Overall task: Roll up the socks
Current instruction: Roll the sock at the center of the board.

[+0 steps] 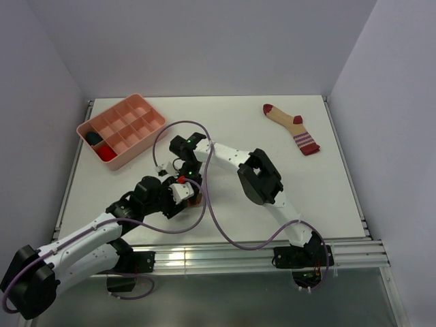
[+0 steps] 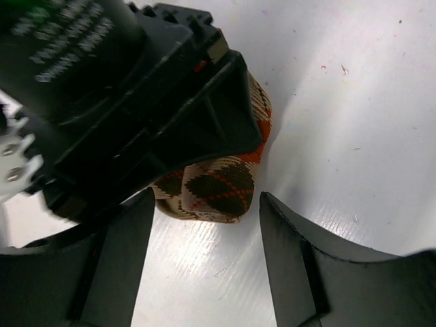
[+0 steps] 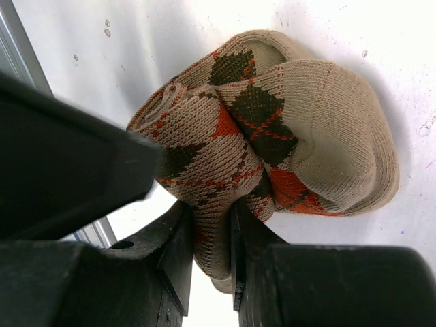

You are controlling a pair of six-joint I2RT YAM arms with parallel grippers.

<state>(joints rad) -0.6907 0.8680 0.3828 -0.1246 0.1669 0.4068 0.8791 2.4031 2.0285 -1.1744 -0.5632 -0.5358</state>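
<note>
The argyle sock [image 3: 286, 116], brown, orange and tan, lies partly rolled on the white table. My right gripper [image 3: 212, 211] is shut on a fold of it at the roll's near end. In the left wrist view the sock [image 2: 218, 187] shows just past my open left gripper [image 2: 204, 228], with the right gripper's black body [image 2: 136, 102] on top of it. In the top view both grippers meet at the table's near middle, left gripper [image 1: 181, 195] and right gripper [image 1: 191, 182], and mostly hide the sock [image 1: 196, 201]. The tan sock [image 1: 293, 127], with red toe and striped cuff, lies flat at the far right.
A pink compartment tray [image 1: 139, 112] stands at the far left and holds a dark bundle [image 1: 93, 138] and a red bundle [image 1: 104, 153]. A metal rail [image 1: 238, 248] runs along the near edge. White walls close in the table's sides.
</note>
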